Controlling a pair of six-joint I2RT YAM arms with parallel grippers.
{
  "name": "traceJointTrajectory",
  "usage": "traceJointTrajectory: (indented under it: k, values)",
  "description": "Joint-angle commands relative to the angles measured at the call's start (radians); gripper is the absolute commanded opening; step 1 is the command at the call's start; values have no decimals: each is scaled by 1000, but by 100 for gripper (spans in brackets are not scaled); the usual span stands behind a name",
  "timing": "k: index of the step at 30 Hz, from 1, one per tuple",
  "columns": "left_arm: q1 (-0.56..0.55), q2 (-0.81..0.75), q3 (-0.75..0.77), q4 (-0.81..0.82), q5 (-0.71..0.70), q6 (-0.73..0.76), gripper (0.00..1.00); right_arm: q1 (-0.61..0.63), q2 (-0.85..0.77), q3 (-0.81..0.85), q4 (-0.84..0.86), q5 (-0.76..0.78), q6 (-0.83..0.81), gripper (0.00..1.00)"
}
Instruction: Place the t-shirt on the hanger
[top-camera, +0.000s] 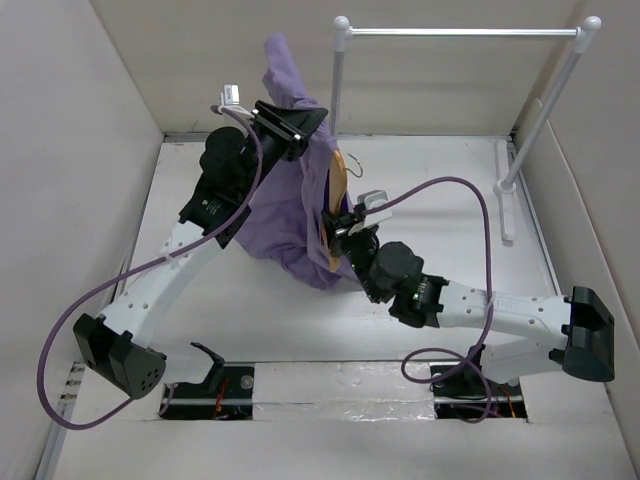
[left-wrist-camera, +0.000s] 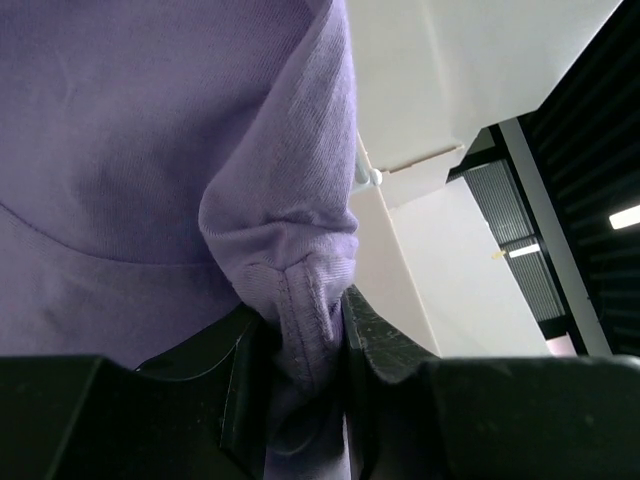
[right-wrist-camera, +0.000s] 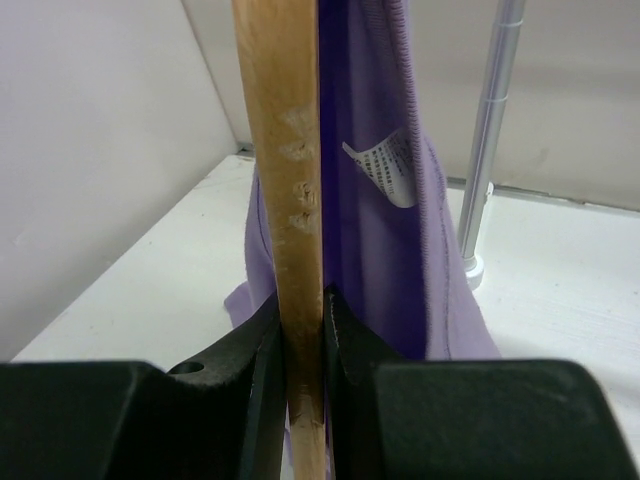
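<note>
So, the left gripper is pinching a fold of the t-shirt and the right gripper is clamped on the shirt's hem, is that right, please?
Not quite: the right gripper is clamped on the wooden hanger, not the hem, as the right wrist view shows. The left gripper does pinch a fold of the t-shirt.

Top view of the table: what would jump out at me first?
A purple t-shirt hangs bunched in the middle, pinched up high by the left gripper. Close beside it, the right gripper clamps a wooden hanger. A white clothes rail stands at the back right.
</note>
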Motion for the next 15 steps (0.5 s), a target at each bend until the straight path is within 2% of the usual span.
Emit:
traceJointTrajectory:
  k: [1,5,6,7,9,10,13,15]
  values:
    - [-6,-31,-58,30,54,53,0,-1,-67,63,113,-9,63,0]
    - [-6,-49,-73,42,59,50,0,-1,-89,81,29,-28,127,2]
    - [-6,-54,-73,44,60,48,0,-11,-96,87,0,-38,151,8]
    - [-6,-58,-72,47,68,47,0,-11,-107,89,-55,-53,201,22]
    - [-6,-68,-67,45,71,44,0,-21,-153,78,-103,-108,247,37]
    - [-6,-77,-66,42,76,39,0,-31,-173,70,-150,-123,269,51]
    - [-6,-94,-73,55,89,9,0,-41,-253,50,-263,-202,335,67]
    - [-6,-95,-73,59,99,1,0,-41,-319,24,-316,-223,372,71]
